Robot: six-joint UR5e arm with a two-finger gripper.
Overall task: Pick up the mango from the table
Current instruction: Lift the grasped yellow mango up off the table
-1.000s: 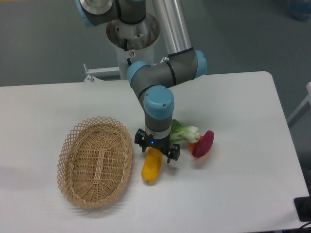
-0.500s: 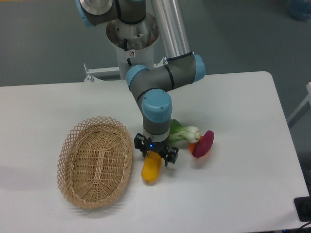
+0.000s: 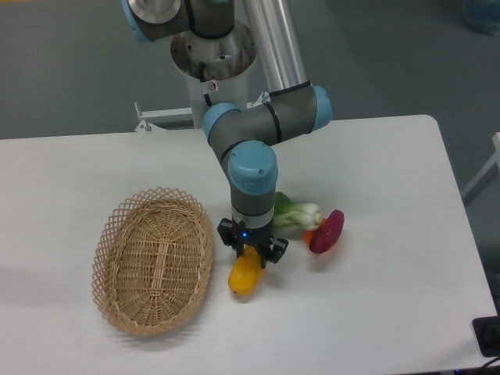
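The mango showed against the white table, just right of the wicker basket, its upper end caught between the jaws of the gripper, which had drawn in narrow against its sides. Whether the fruit was lifted off the tabletop could not be told. Close behind the gripper, to the right, sat a green leafy vegetable, with a dark red-purple item beside it.

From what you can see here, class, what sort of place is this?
Probably a robotics lab: an arm's gripper works over a mango at a bare white table, beside a wicker basket.
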